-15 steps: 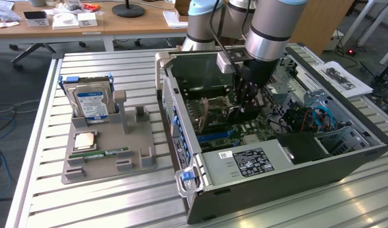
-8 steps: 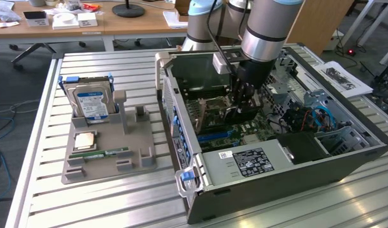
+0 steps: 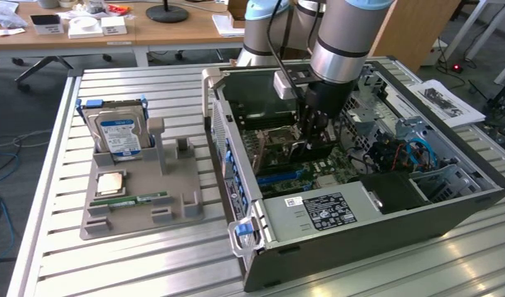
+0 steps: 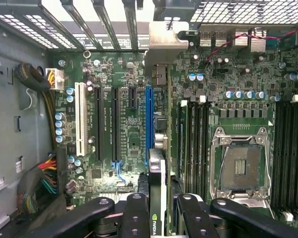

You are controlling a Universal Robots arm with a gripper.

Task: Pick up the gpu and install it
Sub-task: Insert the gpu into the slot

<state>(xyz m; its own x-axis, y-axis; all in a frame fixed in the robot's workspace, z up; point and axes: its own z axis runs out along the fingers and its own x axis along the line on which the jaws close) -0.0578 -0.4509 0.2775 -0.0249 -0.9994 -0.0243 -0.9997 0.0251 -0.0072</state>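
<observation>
One silver-grey robot arm (image 3: 339, 43) points straight down into the open black computer case (image 3: 376, 244) on the slatted metal surface (image 3: 137, 266), its black end effector (image 4: 156, 210) clamped on the gpu (image 4: 158, 173). That thin green card, dark-faced with a silver end bracket (image 4: 164, 38), stands on edge along the long blue motherboard slot (image 4: 149, 114), with black slots (image 4: 114, 124) close beside it and the bracket by the case's rear grille (image 4: 104, 25).

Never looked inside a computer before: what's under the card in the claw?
Under the card lies the green motherboard, with a long blue slot alongside the card's edge and black slots beyond. The strip directly beneath the card is covered.
</observation>
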